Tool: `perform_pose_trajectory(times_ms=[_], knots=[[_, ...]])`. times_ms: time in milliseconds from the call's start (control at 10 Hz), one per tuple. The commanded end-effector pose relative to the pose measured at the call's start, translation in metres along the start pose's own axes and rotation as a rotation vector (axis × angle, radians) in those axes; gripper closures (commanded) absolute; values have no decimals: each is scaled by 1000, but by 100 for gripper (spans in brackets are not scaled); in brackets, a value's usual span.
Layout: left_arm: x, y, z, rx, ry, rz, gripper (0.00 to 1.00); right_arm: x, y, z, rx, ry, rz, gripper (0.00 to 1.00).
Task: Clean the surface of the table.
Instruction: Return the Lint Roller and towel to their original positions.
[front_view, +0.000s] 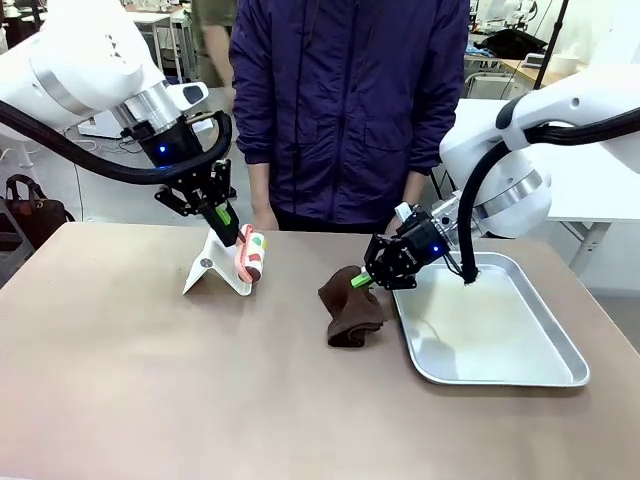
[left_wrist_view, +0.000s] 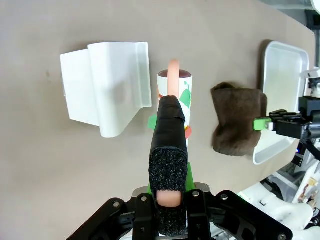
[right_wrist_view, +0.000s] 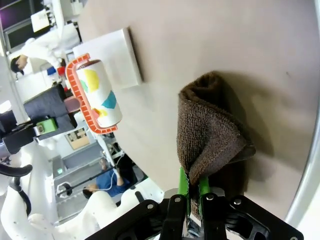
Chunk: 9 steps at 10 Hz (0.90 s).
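Mid-table (front_view: 120, 380), right hand (front_view: 362, 279) grips brown cloth (front_view: 350, 310) just left of tray (front_view: 560, 375), left hand (front_view: 232, 232) clamps lint roller (front_view: 250, 256) by its white stand (front_view: 215, 268); tools held, wiping prob. barely begun, most of top left.

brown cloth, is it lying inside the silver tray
No, the brown cloth lies on the table just left of the silver tray, with the right gripper pinching its upper edge.
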<state>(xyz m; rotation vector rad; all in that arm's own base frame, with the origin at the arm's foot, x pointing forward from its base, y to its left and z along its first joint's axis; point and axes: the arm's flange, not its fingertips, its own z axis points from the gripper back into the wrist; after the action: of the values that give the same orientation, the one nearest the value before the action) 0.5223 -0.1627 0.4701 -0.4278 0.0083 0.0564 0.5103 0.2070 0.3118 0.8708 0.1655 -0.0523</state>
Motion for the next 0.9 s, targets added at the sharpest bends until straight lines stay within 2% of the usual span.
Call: perform_pose_trajectory(times_ms=[0, 400, 800], knots=[[10, 1, -4, 41, -2, 55, 80, -3, -1, -1, 19, 23, -11, 92], [27, 13, -17, 55, 13, 88, 80, -3, -1, -1, 19, 23, -11, 92], [33, 11, -25, 76, -19, 98, 80, -3, -1, -1, 19, 23, -11, 92]])
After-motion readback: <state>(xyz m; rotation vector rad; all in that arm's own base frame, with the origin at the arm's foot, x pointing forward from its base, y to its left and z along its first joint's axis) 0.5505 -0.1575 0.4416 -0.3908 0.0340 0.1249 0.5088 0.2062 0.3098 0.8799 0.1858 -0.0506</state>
